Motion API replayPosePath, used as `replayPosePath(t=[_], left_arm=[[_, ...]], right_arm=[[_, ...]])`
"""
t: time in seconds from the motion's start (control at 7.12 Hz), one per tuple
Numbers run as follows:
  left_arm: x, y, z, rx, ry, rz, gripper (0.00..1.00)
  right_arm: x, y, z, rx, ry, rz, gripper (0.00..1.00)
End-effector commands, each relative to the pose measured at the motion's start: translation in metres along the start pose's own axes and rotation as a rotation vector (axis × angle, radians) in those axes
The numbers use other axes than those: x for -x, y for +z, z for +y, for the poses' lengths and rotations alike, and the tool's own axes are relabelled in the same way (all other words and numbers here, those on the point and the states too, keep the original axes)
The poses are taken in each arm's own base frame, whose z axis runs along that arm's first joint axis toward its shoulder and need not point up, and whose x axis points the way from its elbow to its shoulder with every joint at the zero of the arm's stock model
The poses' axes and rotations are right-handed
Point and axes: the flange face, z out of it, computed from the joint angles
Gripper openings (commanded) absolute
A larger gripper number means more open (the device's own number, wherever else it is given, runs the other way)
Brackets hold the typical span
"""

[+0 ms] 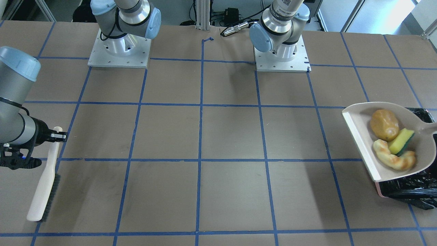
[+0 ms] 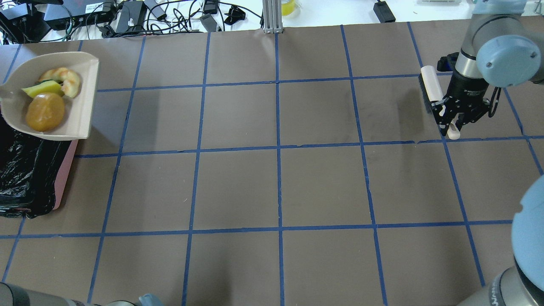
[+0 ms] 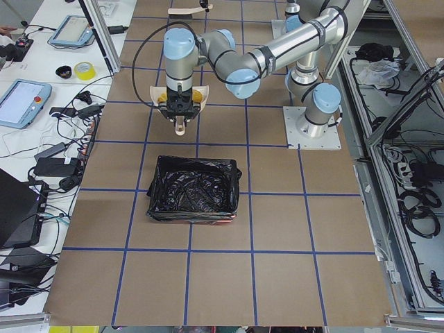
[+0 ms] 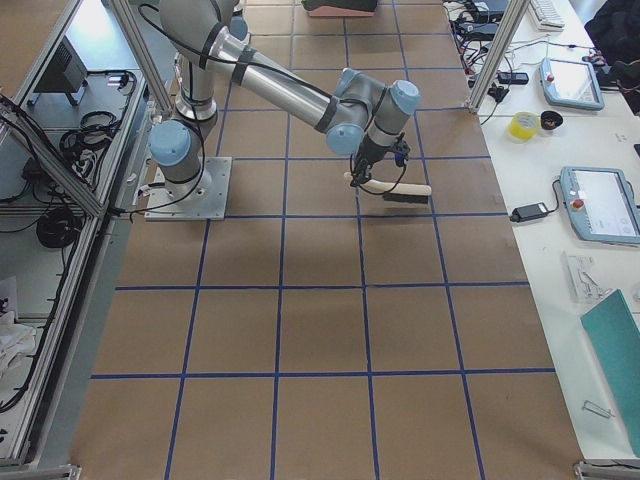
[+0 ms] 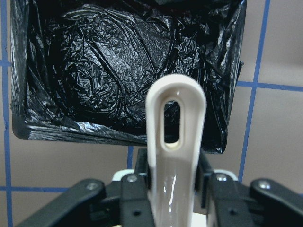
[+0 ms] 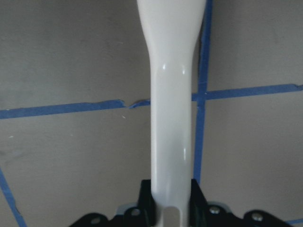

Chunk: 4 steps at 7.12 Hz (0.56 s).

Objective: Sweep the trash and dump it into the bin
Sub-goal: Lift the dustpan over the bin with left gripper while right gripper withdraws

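Note:
The beige dustpan carries the trash: a golden-brown potato-like lump, a yellow-green vegetable piece with dark green skin and a tan croissant. My left gripper is shut on the dustpan's looped handle and holds the pan raised at the far edge of the bin, a pink container lined with a black bag. My right gripper is shut on the handle of the beige brush at the table's opposite end.
Brown table with a blue tape grid. The two arm bases stand at the robot's side. Cables and devices lie beyond the table's far edge.

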Motion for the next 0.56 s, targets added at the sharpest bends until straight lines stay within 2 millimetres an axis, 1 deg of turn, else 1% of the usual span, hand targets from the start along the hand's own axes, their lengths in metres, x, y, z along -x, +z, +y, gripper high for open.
replayPosePath(t=[0.0,0.14,0.28,0.42], left_arm=[[0.001,0.020,-0.099,-0.048,0.060,0.020,0.00],[-0.005,0.032,-0.131,-0.067,0.064,0.031,0.00],[-0.016,0.047,-0.149,-0.099,0.071,0.057,0.00],[-0.023,0.065,-0.158,-0.124,0.085,0.082,0.00]], right_arm=[[-0.013,0.009,-0.001,-0.002,-0.067,-0.003,0.00],[-0.014,0.008,-0.007,-0.040,-0.144,0.008,0.00],[-0.015,0.010,-0.010,-0.048,-0.151,0.012,0.00],[-0.015,0.010,-0.010,-0.051,-0.144,0.013,0.00]])
